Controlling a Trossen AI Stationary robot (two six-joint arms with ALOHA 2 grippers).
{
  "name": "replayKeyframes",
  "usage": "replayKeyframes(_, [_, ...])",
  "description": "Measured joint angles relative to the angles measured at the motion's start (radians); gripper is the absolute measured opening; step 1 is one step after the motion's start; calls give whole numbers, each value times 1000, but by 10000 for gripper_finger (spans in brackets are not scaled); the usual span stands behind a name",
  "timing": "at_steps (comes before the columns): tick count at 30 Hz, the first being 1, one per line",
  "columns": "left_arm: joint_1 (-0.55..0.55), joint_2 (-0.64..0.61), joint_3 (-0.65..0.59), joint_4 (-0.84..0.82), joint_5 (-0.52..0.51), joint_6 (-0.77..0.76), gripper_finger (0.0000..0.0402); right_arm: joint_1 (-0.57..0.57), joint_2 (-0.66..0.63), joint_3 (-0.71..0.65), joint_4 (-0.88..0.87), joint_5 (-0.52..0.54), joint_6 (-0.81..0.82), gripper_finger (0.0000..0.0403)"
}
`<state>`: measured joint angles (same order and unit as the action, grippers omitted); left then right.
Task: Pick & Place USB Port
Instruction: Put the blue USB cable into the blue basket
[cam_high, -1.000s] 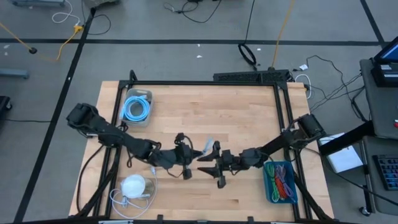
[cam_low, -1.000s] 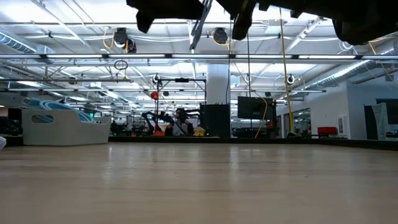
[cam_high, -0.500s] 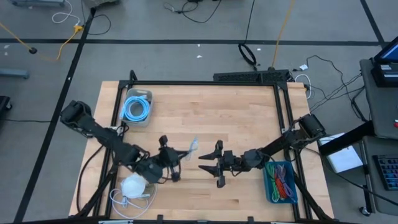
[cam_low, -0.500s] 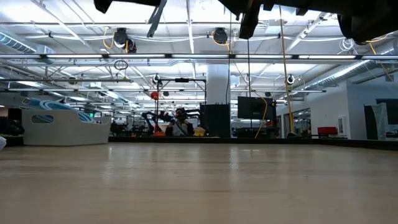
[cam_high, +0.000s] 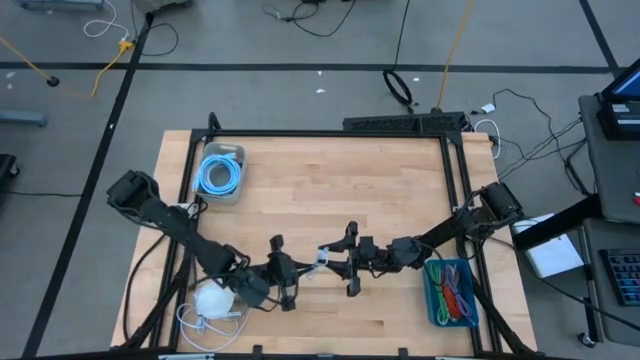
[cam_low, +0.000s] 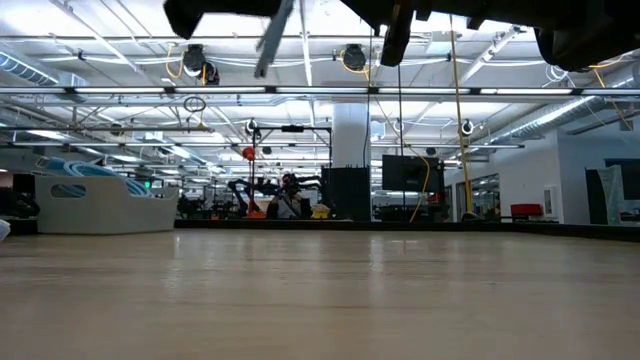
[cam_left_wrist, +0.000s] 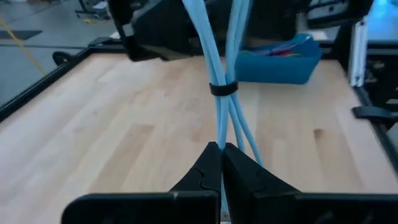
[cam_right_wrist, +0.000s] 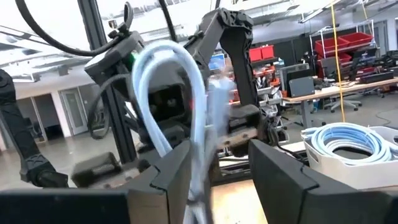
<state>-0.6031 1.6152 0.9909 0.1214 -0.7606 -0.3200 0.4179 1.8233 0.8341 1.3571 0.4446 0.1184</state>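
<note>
- Your left gripper sits low centre in the high view, its jaws clamped on the light-blue cable bundle.
- Your right gripper meets it just to the right, jaws apart around the same bundle.
- Around you: a white tray of coiled blue cable upper left, a blue bin of coloured wires lower right, a white cable coil lower left.

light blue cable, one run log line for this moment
left gripper: shut on light blue cable | right gripper: open around it | phase: handover above table
</note>
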Motion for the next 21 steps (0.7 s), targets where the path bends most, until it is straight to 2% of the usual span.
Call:
replayKeyframes(6, [45,1,-1,54,40,58,0,0,0,0,1,-3,0,151])
replayKeyframes(12, [75,1,-1,105,147,78,1,1,0,0,-2,-3,5,143])
replayKeyframes(15, [68,1,-1,105,141,76,10,0,0,0,-3,-3,6,107])
replayKeyframes(18, [45,-1,-1,94,140,79,28,4,0,0,-6,-4,-6,40])
replayKeyframes(19, [34,-8,-1,63,144,80,34,6,0,0,-12,-4,-11,21])
replayKeyframes(21, [8,-38,0,-38,165,68,47,15,0,-1,-32,21,-13,11])
